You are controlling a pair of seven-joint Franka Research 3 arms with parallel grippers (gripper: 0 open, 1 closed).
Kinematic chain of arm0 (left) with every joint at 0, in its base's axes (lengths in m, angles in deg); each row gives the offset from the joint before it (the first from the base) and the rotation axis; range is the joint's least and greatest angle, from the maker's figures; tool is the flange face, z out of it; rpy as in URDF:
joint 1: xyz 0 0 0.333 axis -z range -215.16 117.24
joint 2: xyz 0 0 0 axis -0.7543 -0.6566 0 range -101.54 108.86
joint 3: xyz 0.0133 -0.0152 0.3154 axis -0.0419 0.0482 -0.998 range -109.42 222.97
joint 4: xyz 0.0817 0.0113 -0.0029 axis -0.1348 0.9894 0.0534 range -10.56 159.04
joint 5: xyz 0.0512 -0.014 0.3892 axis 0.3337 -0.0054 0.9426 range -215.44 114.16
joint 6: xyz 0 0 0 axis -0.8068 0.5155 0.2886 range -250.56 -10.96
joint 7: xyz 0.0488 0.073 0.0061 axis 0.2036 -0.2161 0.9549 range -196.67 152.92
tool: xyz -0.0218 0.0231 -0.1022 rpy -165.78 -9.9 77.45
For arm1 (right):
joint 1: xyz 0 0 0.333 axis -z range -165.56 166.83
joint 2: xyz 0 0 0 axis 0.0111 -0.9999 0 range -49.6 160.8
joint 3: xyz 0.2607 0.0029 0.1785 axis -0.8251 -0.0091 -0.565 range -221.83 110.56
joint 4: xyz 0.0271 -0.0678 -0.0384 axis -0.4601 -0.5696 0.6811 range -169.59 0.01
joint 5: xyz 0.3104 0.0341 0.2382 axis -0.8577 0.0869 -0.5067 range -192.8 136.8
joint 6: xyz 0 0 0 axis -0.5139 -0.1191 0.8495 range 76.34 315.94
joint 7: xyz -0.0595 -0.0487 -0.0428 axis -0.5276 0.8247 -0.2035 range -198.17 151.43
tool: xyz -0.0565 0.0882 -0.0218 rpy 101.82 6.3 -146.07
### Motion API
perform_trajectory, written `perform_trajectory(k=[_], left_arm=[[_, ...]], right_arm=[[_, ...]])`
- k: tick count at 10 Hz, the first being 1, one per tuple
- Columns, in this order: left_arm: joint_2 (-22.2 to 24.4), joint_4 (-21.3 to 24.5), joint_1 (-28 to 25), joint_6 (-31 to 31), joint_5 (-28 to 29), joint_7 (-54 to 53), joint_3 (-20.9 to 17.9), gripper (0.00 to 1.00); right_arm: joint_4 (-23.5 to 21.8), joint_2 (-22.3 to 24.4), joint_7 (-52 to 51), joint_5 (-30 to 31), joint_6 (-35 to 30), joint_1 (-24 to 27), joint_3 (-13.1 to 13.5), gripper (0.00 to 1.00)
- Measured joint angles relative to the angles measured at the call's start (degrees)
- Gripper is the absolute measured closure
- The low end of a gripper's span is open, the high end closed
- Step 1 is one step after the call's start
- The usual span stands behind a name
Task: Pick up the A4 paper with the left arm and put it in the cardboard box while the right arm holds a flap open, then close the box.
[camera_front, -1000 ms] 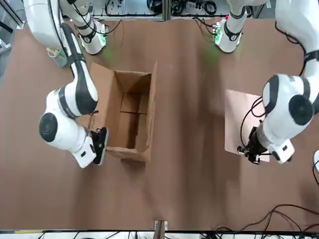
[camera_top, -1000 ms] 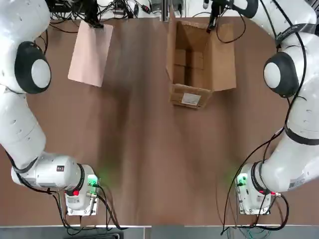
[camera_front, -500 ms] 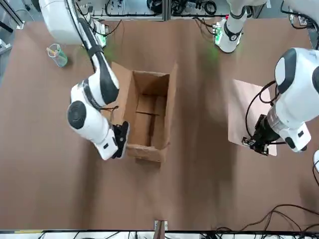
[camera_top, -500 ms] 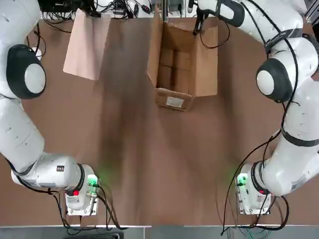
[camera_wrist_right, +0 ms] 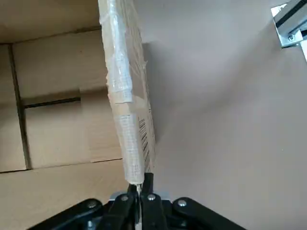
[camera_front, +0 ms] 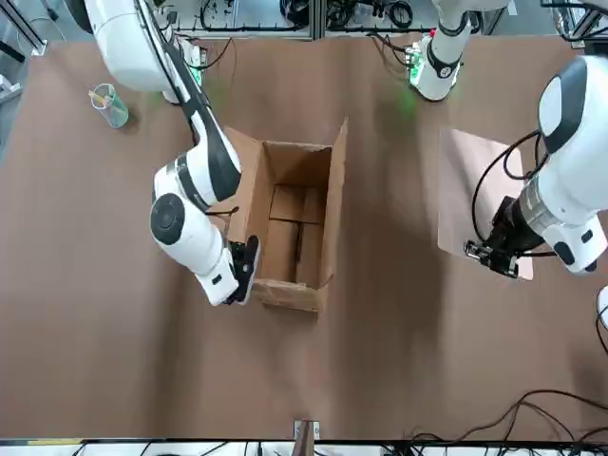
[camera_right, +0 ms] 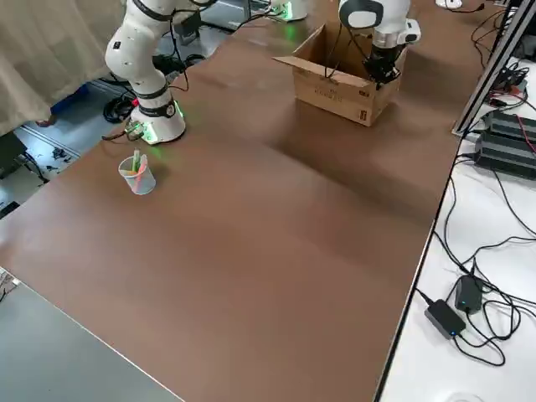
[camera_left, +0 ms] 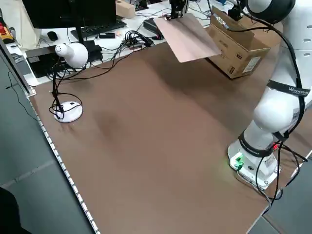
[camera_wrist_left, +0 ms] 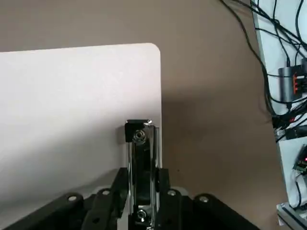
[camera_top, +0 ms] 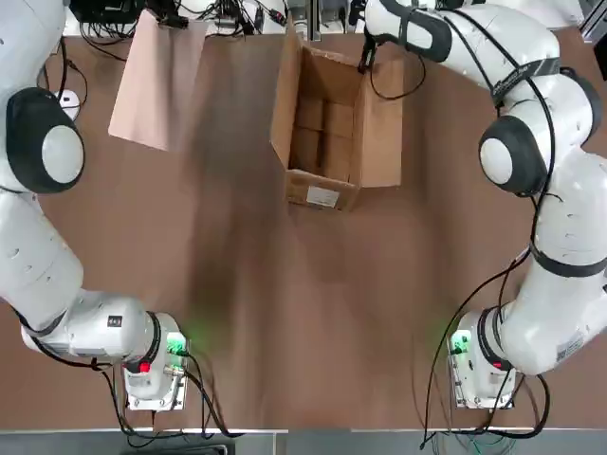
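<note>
"Where's the paper?"

"Off to the box's left-arm side, well apart from the box. The left end effector is closed on it, at the clip."

"And the right end effector?"

"Narrow, pinching the box's upright edge, on the side away from the paper. Whether that's flap or wall, I can't quite tell."

"Anything in the way?"

"One raised flap, between the paper and the box's opening. The box's top is open."

"Count the rest."

"One cup with pens on the brown counter, near the right arm's side. One round-based stand on the left arm's side, with cables around it. One monitor and, on the white counter, two small power bricks. One label on the box."
</note>
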Motion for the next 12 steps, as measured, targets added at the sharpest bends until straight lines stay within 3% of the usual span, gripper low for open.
perform_trajectory(k=[6,11,12], left_arm=[[4.1,-1.5,0.6,7.6,-4.5,0.5,2.3,0.7],[6.4,-3.9,2.3,10.6,-8.3,11.0,3.3,0.7],[6.4,-3.9,4.0,10.2,-8.3,14.0,3.4,0.7]], right_arm=[[-0.1,-1.4,3.5,-0.2,3.9,-2.1,0.0,0.92],[-0.1,-2.0,5.9,-0.6,5.6,-2.6,0.0,0.7],[0.1,-2.0,7.6,-0.6,5.6,-2.7,0.0,0.58]])
